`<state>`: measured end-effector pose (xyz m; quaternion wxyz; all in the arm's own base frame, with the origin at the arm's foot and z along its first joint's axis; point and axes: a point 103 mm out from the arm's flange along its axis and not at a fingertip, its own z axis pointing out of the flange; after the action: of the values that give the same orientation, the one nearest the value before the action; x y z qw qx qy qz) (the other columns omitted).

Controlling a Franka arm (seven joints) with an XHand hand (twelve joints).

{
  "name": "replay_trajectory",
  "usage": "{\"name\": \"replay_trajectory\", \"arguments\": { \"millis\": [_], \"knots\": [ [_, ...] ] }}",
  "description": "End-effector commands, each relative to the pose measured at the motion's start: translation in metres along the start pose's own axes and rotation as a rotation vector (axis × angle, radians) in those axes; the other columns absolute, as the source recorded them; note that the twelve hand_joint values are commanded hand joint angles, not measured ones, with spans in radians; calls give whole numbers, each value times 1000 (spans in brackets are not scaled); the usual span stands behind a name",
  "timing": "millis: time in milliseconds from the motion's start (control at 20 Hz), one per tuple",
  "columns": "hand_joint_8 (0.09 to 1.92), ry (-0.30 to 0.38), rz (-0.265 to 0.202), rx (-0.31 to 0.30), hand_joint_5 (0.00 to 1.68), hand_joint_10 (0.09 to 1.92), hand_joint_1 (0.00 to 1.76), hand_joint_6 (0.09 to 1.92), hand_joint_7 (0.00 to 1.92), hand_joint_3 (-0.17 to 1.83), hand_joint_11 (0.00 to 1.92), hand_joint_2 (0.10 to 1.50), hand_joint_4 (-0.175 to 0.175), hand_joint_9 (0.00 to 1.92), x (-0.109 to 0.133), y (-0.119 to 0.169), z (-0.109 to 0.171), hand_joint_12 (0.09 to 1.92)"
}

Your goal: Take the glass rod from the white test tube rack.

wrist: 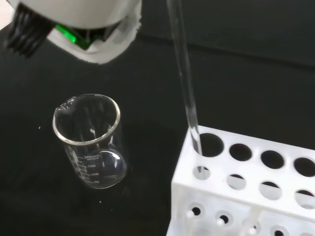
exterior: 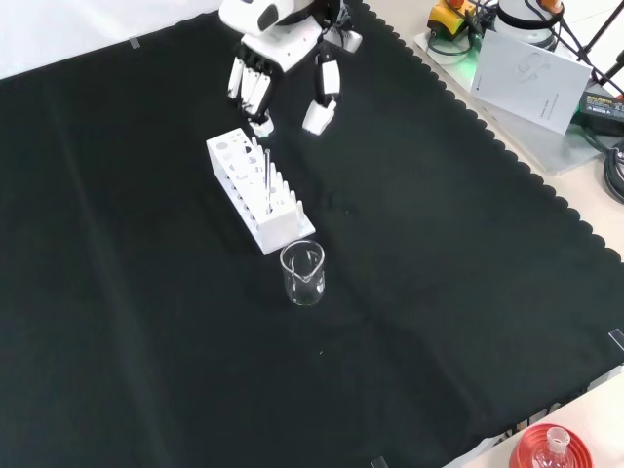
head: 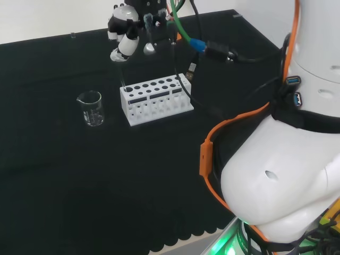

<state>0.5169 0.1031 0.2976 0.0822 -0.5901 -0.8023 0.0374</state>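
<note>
Head view: the hand point(head: 125, 33) hangs above the far left end of the white test tube rack point(head: 155, 100), fingers partly curled, holding nothing. 1 empty glass beaker point(head: 91, 108) stands just left of the rack.

Front view: the hand's fingers point(exterior: 255, 90) point down behind the rack's far end, apart from it. The glass rod point(exterior: 267, 177) stands near upright in the rack.

Wrist view: the rod sits in a corner hole at the end nearest the beaker, leaning slightly.
</note>
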Motion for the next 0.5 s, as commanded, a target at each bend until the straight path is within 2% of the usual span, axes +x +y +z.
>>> {"name": "replay_trajectory", "arguments": {
  "millis": [50,300,500],
  "knots": [
    [869,20,-42,37,566,842,959,990,925,675,781,509,-175,976,11,23,14,1356],
    [869,33,-73,62,567,839,959,993,927,674,790,509,-175,983,10,30,19,1349],
    [869,40,-76,73,564,837,956,994,927,673,793,507,-175,985,3,35,22,1346]
  ]
}}
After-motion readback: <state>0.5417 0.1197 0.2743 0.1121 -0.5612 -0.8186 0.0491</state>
